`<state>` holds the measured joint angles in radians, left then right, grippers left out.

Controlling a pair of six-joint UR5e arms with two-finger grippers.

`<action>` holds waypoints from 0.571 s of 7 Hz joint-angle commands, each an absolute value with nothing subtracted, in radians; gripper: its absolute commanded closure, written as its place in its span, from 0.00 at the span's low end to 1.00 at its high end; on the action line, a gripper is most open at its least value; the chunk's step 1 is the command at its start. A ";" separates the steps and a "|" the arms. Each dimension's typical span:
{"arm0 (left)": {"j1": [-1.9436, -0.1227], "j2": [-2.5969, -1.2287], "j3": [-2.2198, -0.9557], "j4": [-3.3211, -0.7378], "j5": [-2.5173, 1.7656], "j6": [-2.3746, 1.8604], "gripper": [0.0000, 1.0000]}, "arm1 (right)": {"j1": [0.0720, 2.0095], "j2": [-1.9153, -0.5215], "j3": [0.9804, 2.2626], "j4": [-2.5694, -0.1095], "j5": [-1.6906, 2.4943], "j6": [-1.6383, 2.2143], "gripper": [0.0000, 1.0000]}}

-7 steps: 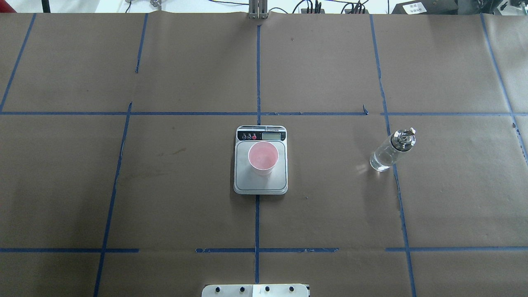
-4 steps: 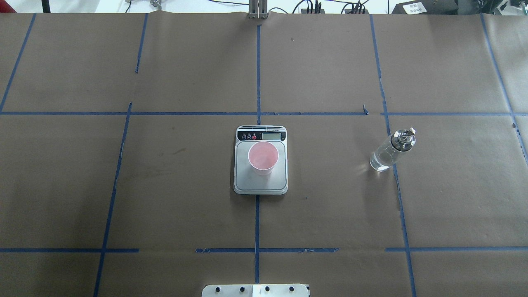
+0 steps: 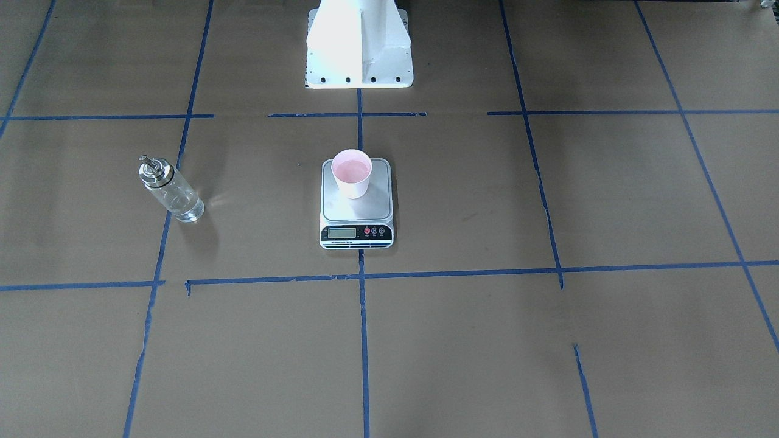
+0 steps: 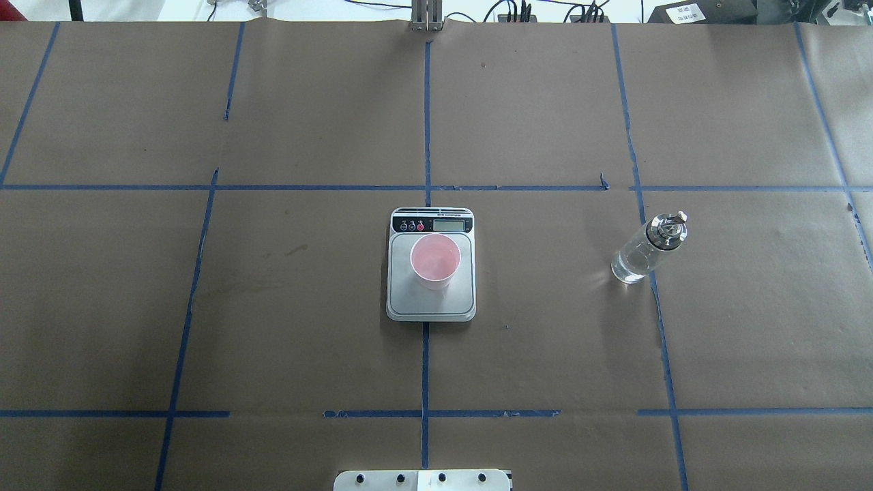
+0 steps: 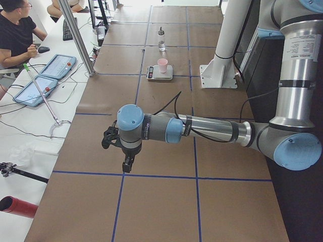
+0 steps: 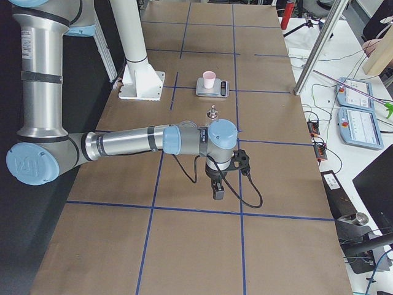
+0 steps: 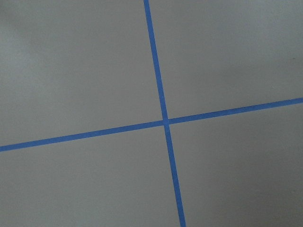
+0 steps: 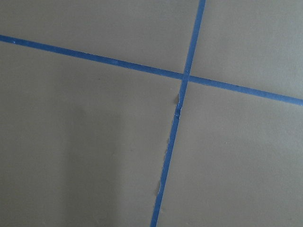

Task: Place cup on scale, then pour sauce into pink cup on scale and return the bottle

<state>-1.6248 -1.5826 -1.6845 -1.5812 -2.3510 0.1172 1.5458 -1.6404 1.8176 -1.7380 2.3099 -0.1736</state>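
The only print on the scale [image 4: 431, 304] is a thin line above its display and small marks under its round buttons, all too small for you to read. The display on its black strip shows no digits you can make out. The near arm in each side view carries lettering and a white label on its tube, and that is also too small to read.

The cup [image 4: 435, 261] stands upright on the scale's silver plate, near the middle and inside the plate's edges. Its inside is pink, and you cannot tell whether any liquid is in it.

The bottle [image 4: 644, 249] stands upright on the table [image 4: 545, 354], well apart from the scale on the robot's right, just beside a blue tape line [image 4: 660, 327]. Its metal cap and spout are on. The glass is clear and shows only a water-like shine at the bottom, so the level cannot be told.

The left gripper [image 5: 127, 164] hangs over bare paper, far from the scale and pointing down, with nothing seen in it. The right gripper [image 6: 218, 189] hangs the same way at the other end, nearer to the bottle than to the scale. Both show only in the side views, so you cannot tell how far their fingers are parted.

Each wrist camera shows only brown paper with crossing tape.
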 commanded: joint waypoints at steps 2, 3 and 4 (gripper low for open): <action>-1.624 -1.579 -1.670 -1.588 -2.349 0.126 0.00 | 1.546 -1.638 1.816 -1.738 2.310 -0.173 0.00; -1.623 -1.575 -1.669 -1.595 -2.349 0.129 0.00 | 1.545 -1.638 1.815 -1.738 2.310 -0.175 0.00; -1.624 -1.562 -1.667 -1.606 -2.350 0.118 0.00 | 1.545 -1.638 1.815 -1.738 2.313 -0.175 0.00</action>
<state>-1.6237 -1.5736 -1.6685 -1.5955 -2.3493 0.1241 1.5453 -1.6384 1.8156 -1.7380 2.3108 -0.1744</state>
